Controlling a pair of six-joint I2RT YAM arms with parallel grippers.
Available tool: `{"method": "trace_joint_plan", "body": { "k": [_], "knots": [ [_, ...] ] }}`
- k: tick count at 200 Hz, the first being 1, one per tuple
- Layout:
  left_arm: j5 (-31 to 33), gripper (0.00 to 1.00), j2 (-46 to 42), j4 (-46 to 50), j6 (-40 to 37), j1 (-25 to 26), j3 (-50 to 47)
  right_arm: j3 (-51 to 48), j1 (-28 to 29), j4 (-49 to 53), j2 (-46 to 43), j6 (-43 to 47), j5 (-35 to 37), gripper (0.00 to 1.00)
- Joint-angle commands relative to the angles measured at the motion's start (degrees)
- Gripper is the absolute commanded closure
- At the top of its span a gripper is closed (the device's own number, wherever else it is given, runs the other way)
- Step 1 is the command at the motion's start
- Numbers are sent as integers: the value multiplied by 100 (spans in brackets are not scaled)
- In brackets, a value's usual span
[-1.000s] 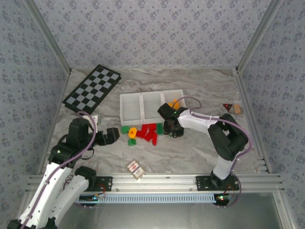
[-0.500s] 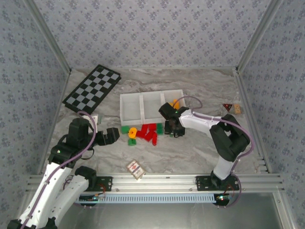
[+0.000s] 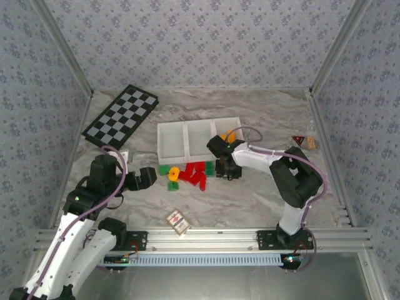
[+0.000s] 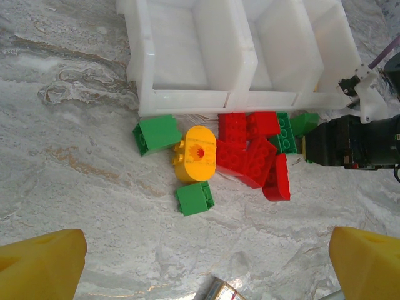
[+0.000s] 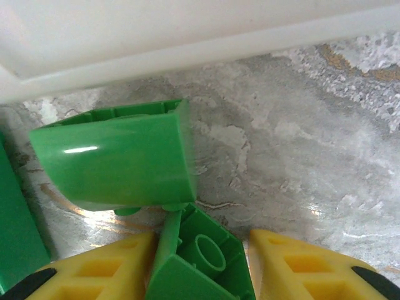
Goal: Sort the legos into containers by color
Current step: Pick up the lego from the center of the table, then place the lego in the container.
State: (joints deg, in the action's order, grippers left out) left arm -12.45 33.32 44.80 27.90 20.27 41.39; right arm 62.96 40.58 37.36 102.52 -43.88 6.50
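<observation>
Step in hand: picking green out of the loose pile. My right gripper is down at the right end of the pile, just off the near wall of the tray. Its jaws are pulled in most of the way around a green brick. In the right wrist view both fingers look in contact with it, so I read that as a grip, but the brick is not lifted yet. A second green brick lies tilted just beyond it and seems to touch it, with the tray wall right behind. My left gripper hangs on the left side of the table with jaws spread wide and nothing in them, looking at the pile. The rest of the legos are on the table in front of the tray's near wall: the red bricks bunched together, a yellow piece just left of them, and more green on both sides. The right compartment holds an orange-yellow piece; I see nothing in the middle and left ones. Next move, as I judge it: lift straight up so the neighbouring brick isn't dragged. Then clear the wall, carry to the middle or left compartment rather than the right one, and release low.
</observation>
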Motion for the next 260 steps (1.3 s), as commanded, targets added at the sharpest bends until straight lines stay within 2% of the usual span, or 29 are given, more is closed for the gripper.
{"method": "trace_joint_plan", "body": {
  "k": [1,54,104,139,160,215,260],
  "knots": [
    [-34,0,-19,-102,-30,12,-36,136,-1,56,138,114,53,60],
    [-32,0,-19,-106,-30,12,-34,171,1,187,8,194,118,65],
    [-47,0,-1,-108,-31,12,-34,488,126,665,-426,402,449,66],
    [-63,0,8,-120,-37,12,-44,1451,206,929,-545,722,465,66],
    [-73,0,17,-121,-39,12,-43,2128,214,1001,-261,942,342,66],
    [-65,0,-41,-123,-37,20,-44,3953,54,1259,1135,1396,-82,67],
    [-86,1,-64,-120,-36,21,-45,4483,-161,1156,1902,1400,-495,67]
  ]
}}
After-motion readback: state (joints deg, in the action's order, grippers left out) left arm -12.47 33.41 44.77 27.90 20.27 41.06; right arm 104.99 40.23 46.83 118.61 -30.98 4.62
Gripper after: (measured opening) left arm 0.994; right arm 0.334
